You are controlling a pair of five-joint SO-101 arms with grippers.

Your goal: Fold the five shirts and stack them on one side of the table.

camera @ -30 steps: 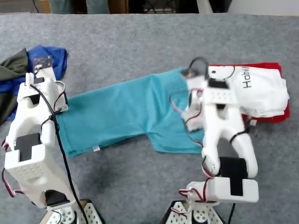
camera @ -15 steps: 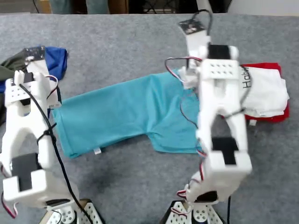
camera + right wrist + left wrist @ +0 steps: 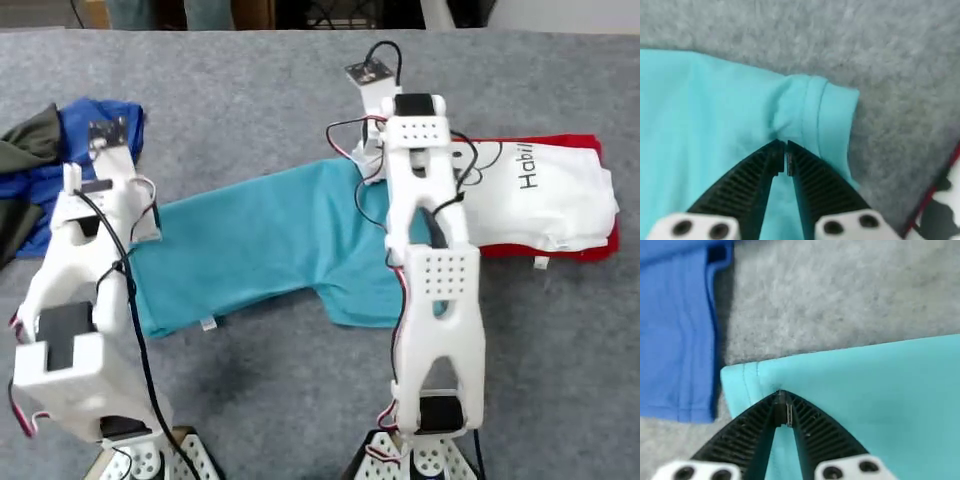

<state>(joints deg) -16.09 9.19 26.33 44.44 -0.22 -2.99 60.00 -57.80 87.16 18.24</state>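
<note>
The teal shirt (image 3: 260, 245) lies spread across the middle of the table, its length running between the two arms. The left gripper (image 3: 782, 400) is closed to a point on the cloth just inside a hemmed corner, beside the blue shirt (image 3: 675, 330). The right gripper (image 3: 784, 150) is pinched shut on a pucker of teal cloth next to a stitched sleeve edge. Half a second ago the right arm reached farther over the table; it has since drawn back and leftward, and the left arm has shifted right, carrying the shirt's near corner with it. A folded white shirt (image 3: 545, 195) rests on a red shirt (image 3: 600, 245) at one side; a dark green shirt (image 3: 25, 135) is heaped opposite. The table (image 3: 300, 90) has a grey, felt-like cover
</note>
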